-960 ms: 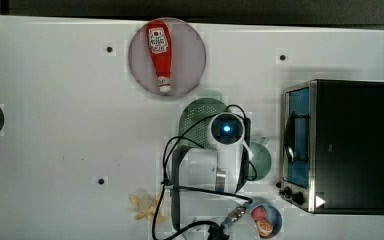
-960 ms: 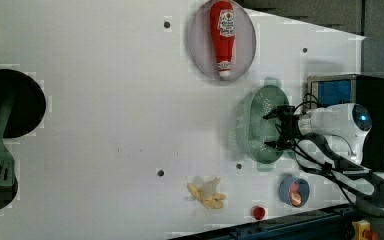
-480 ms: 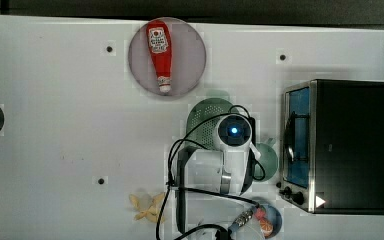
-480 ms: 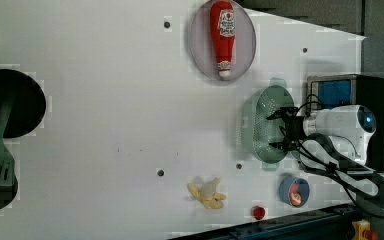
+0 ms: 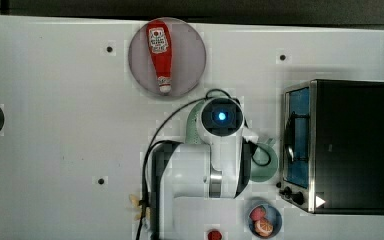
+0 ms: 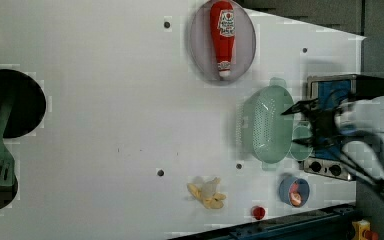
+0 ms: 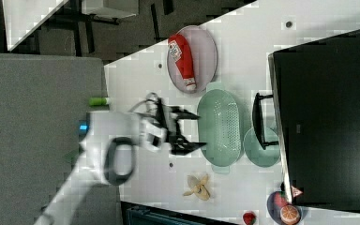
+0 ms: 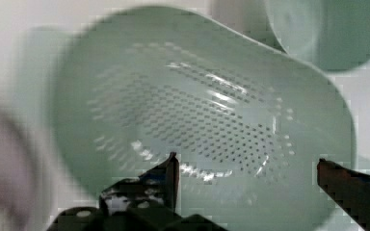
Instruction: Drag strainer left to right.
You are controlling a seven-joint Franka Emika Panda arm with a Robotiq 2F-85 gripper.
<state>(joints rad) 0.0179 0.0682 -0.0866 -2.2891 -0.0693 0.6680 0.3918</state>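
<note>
Top view: strainer (image 5: 194, 121) mostly under arm (image 5: 215, 165)

Strainer (image 6: 266, 125): pale green, oblong, rounded ends, many small holes; open side up, flat on white table, beside round mint-green mug.

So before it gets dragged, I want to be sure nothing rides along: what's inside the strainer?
Nothing seen: the strainer shows only its perforated bottom in the wrist view and the right view. The open gripper is beside it in the right view. The arm covers most of it in the top view.
</note>
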